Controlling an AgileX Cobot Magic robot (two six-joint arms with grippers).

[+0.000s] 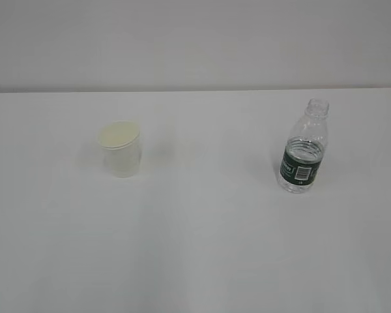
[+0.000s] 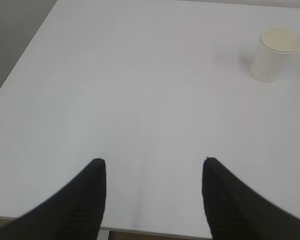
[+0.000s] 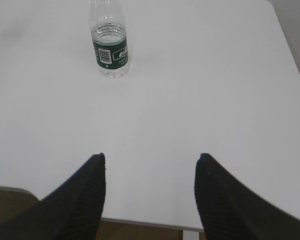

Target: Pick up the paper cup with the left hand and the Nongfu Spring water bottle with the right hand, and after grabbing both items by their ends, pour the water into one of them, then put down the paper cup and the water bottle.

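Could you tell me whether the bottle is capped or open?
Open: the bottle stands upright with a bare neck and no cap.

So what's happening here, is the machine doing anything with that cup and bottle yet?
Not yet. A white paper cup and an uncapped water bottle stand upright and well apart on a white table, untouched. The left hand and the right hand hang near the table's front edge with jaws open and empty, the first facing the cup, the second the bottle. Nothing has been picked up or poured.
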